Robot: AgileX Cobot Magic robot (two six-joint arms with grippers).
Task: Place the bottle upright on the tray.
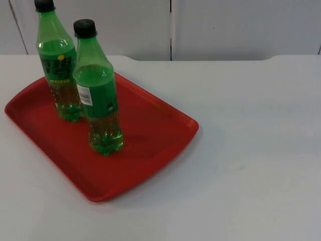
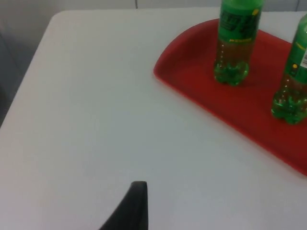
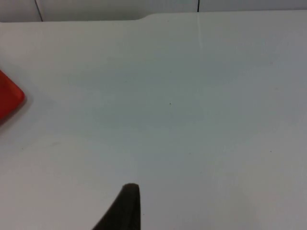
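Two green bottles: near bottle (image 1: 99,95) and far bottle (image 1: 57,60) upright on red tray (image 1: 150,135), toward nine o'clock on table (image 1: 251,150). Well apart from left claw (image 2: 136,203) and right claw (image 3: 128,206); both open and empty.

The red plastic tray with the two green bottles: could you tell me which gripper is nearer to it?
Left. Its fingertip looks onto the red plastic tray; the right fingertip faces bare table.
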